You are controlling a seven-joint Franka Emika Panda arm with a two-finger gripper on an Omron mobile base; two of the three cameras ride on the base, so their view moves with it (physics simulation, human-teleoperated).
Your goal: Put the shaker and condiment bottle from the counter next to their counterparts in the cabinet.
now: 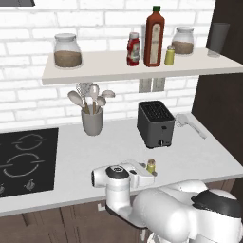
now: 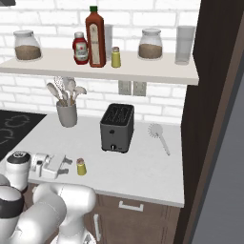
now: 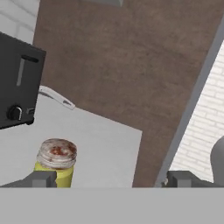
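We are at the step of taking the shaker (image 2: 81, 167) from the counter (image 2: 138, 167); the small red condiment bottle (image 2: 80, 48) already stands on the cabinet (image 2: 157, 69) beside the tall sauce bottle (image 2: 95, 37). Our gripper (image 2: 68, 162) is low, jaws spread wide, just beside the shaker and holding nothing. Next we must bring the fingers around it and close.

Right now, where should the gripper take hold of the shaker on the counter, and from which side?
Grip the shaker on its yellow body, below the silvery cap, coming in level from the open gripper beside it. It stands upright and alone on the counter.
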